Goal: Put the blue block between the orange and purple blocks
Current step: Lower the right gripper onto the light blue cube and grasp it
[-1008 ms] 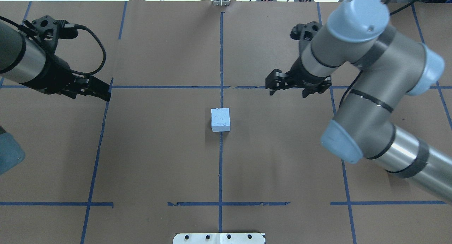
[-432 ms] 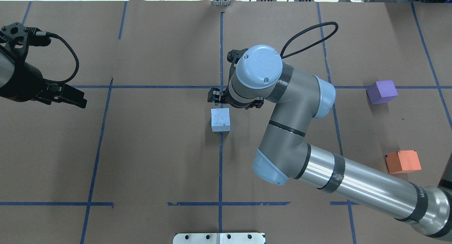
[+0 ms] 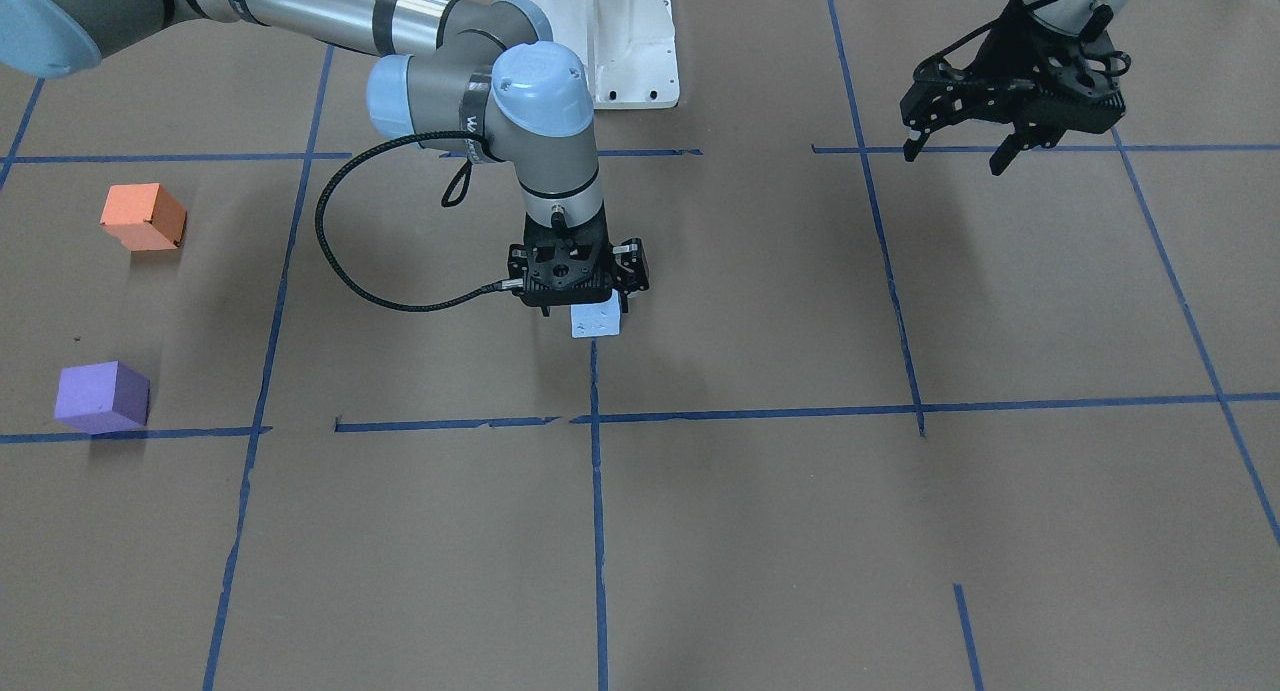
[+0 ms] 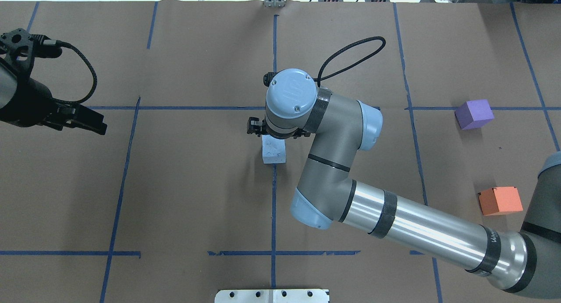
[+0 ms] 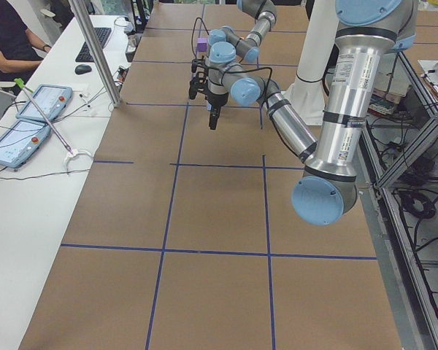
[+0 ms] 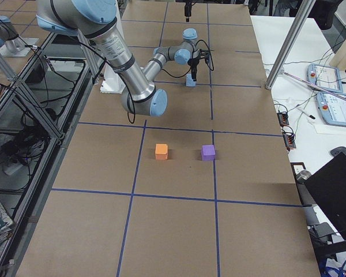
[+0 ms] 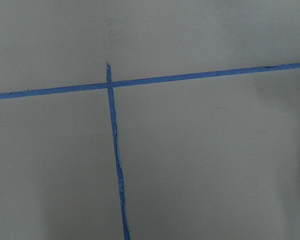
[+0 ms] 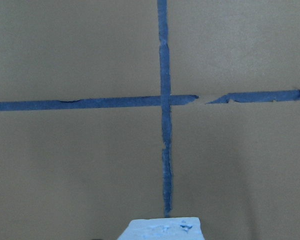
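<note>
Right fingers (image 3: 623, 299) above blue block (image 3: 597, 322), perhaps spread; bare paper (image 3: 760, 301) around

**Right hand poised above the blue block**

The near arm (image 6: 122, 57) stretches out over the desk (image 6: 173, 231). Its right hand (image 6: 193, 69) points straight down, directly above the blue block (image 6: 191, 81); contact cannot be told from here. The orange block (image 6: 161, 151) and purple block (image 6: 208, 152) lie well apart from the hand, nearer the camera, side by side with a gap between them.

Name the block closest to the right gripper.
The pale blue cube on the centre tape line, directly beneath the right gripper; the orange cube and purple cube sit far aside.
</note>
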{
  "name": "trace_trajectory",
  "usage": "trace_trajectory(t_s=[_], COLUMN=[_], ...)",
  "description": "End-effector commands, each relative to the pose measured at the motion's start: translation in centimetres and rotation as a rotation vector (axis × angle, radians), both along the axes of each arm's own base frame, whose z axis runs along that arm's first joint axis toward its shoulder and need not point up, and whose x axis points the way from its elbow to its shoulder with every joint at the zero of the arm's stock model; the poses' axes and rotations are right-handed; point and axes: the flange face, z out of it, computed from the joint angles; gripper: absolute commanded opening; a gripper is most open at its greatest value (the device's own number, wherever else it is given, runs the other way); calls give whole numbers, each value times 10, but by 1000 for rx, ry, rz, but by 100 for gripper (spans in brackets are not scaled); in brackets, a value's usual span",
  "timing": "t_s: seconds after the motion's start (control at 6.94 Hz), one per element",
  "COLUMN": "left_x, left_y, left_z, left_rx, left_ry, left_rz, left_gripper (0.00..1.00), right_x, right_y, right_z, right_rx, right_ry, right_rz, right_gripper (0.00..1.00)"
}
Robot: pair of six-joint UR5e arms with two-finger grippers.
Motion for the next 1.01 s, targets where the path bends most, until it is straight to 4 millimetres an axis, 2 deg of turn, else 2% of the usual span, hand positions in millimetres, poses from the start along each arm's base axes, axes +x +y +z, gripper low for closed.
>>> trace_trajectory(t_s=[0.0, 0.14, 0.29, 0.43, 0.58, 0.72, 0.86], left_x=[0, 0, 0, -1, -2, -2, -2], left_y=[0, 0, 0, 1, 2, 3, 3], left_z=[0, -1, -2, -3, -3, -4, -4], left_rx=[-1, -1, -2, 0, 0, 1, 1], left_ry=[0, 1, 3, 4, 6, 6, 6], left_rz=[0, -4, -4, -6, -7, -7, -7], left_gripper=[100, 100, 100, 100, 100, 100, 100], right_x=[-26, -29, -31, -30, -28, 2, 60], right_y=[12, 11, 10, 9, 8, -4, 5], right_z=[17, 17, 19, 19, 16, 11, 51], right_rx=[11, 15, 13, 19, 67, 58, 33], right_ry=[48, 54, 58, 59, 63, 28, 2], right_rz=[-31, -39, -39, -46, -83, -74, -78], right_gripper=[100, 99, 67, 8, 0, 0, 0])
